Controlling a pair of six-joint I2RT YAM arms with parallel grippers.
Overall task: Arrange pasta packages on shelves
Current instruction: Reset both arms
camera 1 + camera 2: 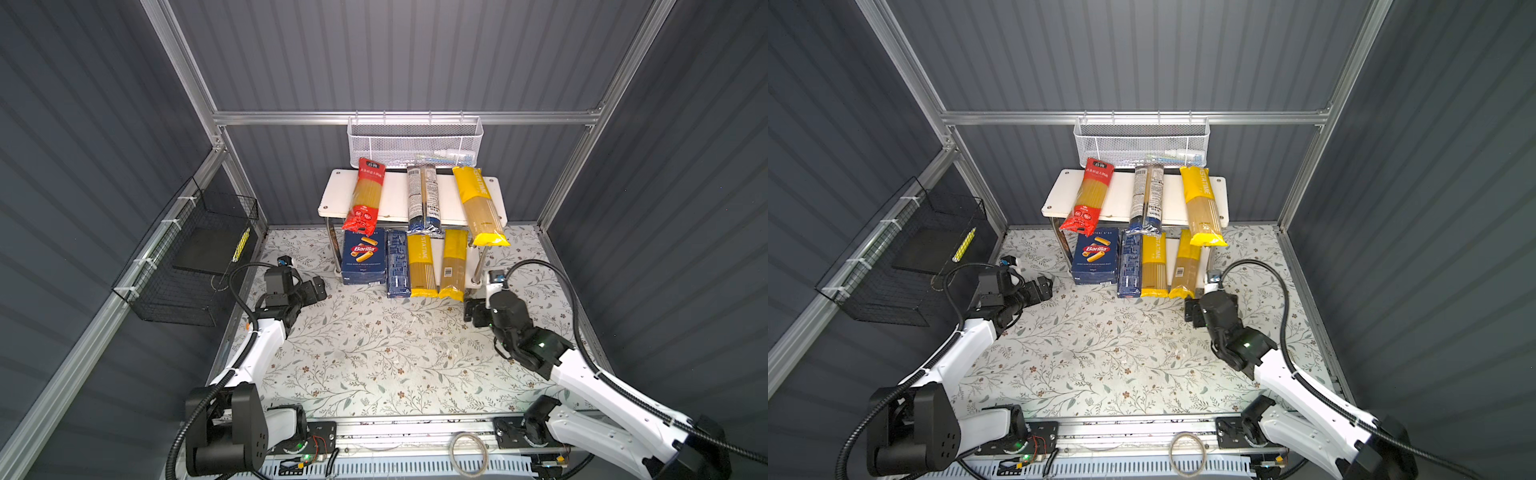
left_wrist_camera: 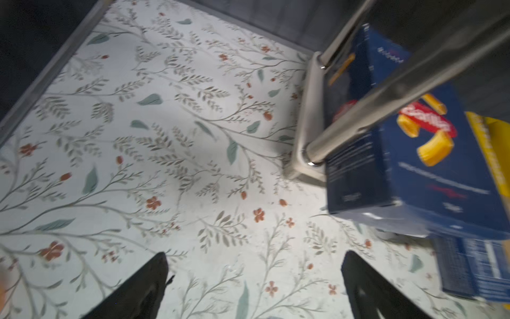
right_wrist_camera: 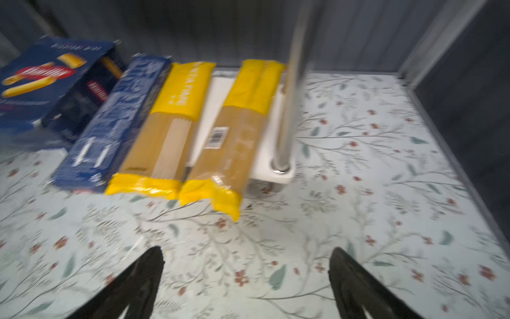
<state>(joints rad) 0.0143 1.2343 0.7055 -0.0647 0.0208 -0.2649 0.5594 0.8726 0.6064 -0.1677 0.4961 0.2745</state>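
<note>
Far left on the side wall, you have the black wire basket (image 1: 195, 266), well apart from the rack.

Next along, your left gripper (image 2: 255, 276) sits low over the floral mat (image 2: 165, 165). Its jaws are spread wide, with only mat showing between the fingers. It is near the rack's left end and the Barilla box (image 1: 363, 257), and you can see no contact.

Centre back stand the shelves (image 1: 446, 199), with all seven packs on them.
- Top board (image 1: 397, 195), left to right:
  - The red bag (image 1: 365, 195) is tilted, with its near end hanging over the front edge.
  - The clear and dark-blue bag (image 1: 423, 197) also overhangs the edge.
  - The upper yellow bag (image 1: 478, 203) is angled, with its near end well past the edge.
- Lower board (image 3: 215, 105), left to right:
  - First the Barilla box, then the narrow dark-blue box (image 1: 397, 264) just beside it.
  - Next come the left lower yellow bag (image 1: 422, 266) and the right lower yellow bag (image 1: 453, 264).
  - All four lie lengthwise, and the narrow box and both bags stick out over the mat.
  - A strip of bare board shows between the two yellow bags.

Above the rack, the white mesh basket (image 1: 415, 141) hangs on the back rail.

Right of centre, your right gripper (image 3: 247, 265) is low by the rack's right front corner, near the right lower yellow bag. Its jaws stand wide apart with only mat between the fingers, and it grips nothing.
</note>
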